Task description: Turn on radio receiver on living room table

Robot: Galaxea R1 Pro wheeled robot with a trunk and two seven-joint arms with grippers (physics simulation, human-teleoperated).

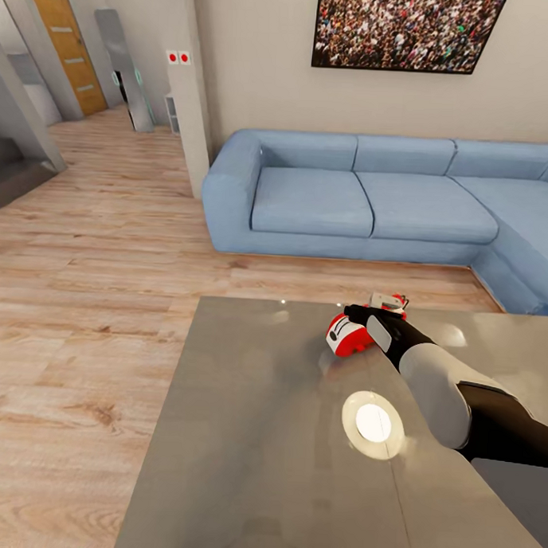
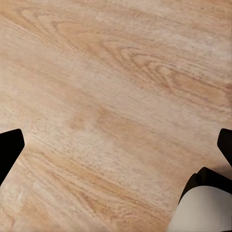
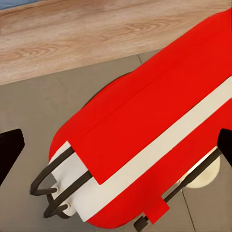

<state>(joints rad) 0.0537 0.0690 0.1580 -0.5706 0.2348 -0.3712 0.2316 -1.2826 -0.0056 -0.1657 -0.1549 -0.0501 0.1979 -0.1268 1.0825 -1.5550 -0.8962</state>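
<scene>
The red radio receiver (image 1: 348, 336) with white trim lies near the far edge of the glossy grey table (image 1: 251, 432). My right gripper (image 1: 358, 316) hovers directly over it, and the arm hides much of its far side. In the right wrist view the radio's red body (image 3: 145, 111) with its white band and thin dark handle (image 3: 50, 186) sits between the spread fingers of the open right gripper (image 3: 116, 147). I cannot tell whether it is touched. The dial is hidden. My left gripper (image 2: 116, 147) is open over bare wood floor.
A blue corner sofa (image 1: 349, 197) stands beyond the table, under a crowd picture (image 1: 404, 28). Light wood floor (image 1: 89, 298) runs left toward a hallway with a wooden door (image 1: 69, 42). A round lamp reflection (image 1: 373, 423) shines on the tabletop.
</scene>
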